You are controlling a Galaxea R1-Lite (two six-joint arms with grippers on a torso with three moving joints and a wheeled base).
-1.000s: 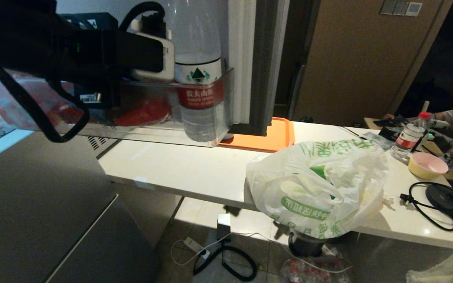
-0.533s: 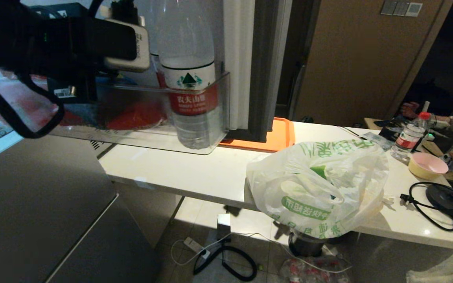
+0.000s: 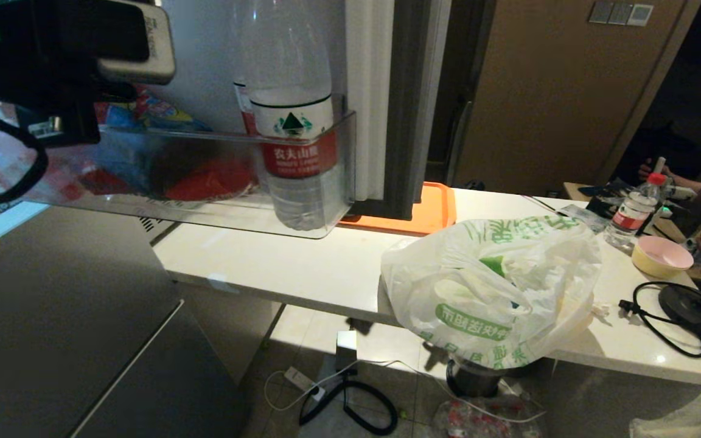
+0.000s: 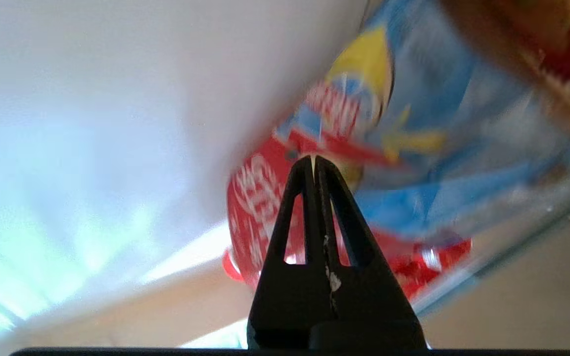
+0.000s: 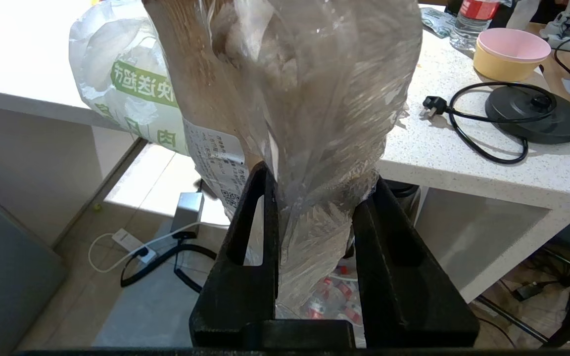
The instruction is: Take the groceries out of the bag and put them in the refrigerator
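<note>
Two grippers busy: left gripper (image 4: 313, 160) pinched empty at door bin (image 3: 204, 201), ten o'clock; right gripper (image 5: 314, 198) clamping clear pack (image 5: 309, 99). Advise carrying pack clear of bin lip.

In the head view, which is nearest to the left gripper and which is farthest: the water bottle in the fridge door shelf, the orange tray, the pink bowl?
The left gripper is at the upper left of the head view.
1. Water bottle, standing in the door shelf, nearest.
2. Orange tray, on the counter behind the fridge door.
3. Pink bowl, far right on the counter, farthest.
</note>
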